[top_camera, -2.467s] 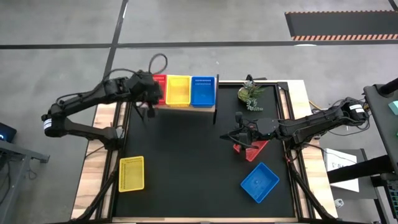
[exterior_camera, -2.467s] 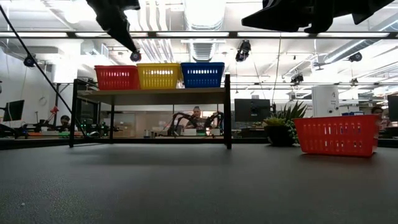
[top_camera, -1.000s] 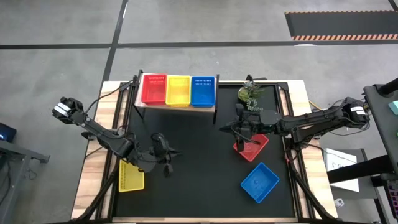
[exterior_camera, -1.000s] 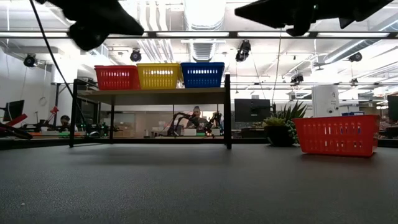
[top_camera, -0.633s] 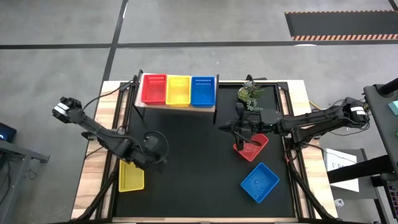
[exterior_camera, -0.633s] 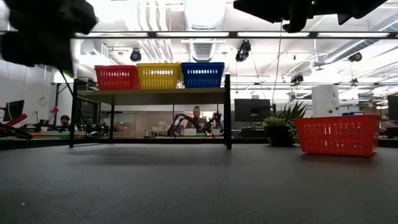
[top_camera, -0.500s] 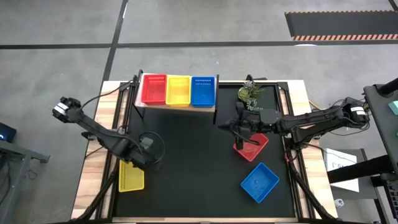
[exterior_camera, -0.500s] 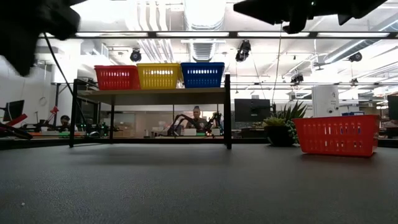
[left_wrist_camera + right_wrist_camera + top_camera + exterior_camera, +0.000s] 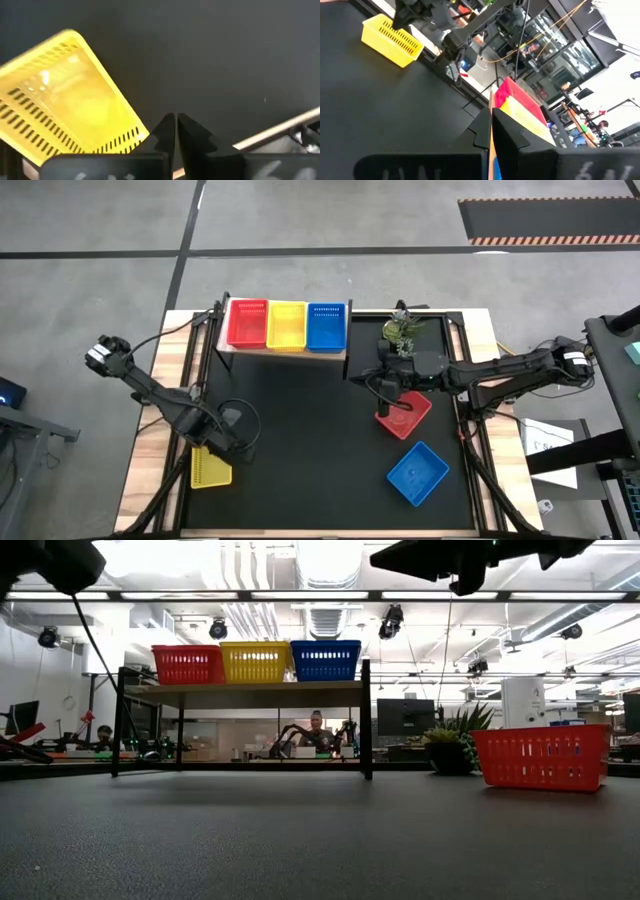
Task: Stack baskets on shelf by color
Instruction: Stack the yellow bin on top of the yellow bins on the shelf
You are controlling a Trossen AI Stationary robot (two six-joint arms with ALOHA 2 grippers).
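Grey concrete floor (image 9: 330, 220) with dark seams; striped black mat (image 9: 545, 220) at far corner. Beyond the table — open workshop, bright ceiling light panels (image 9: 330, 560), exposed ducts (image 9: 325, 618), monitors (image 9: 404, 717) on benches, a seated person (image 9: 317, 730) in the distance.

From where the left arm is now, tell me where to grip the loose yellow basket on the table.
Grip a rim wall of the yellow basket, probably the long wall facing the table's middle, coming straight down from above. It lies flat and open side up, so its thin upright walls suit a pinch with one finger inside and one outside. The left gripper hangs beside that wall, shut; it must open first.
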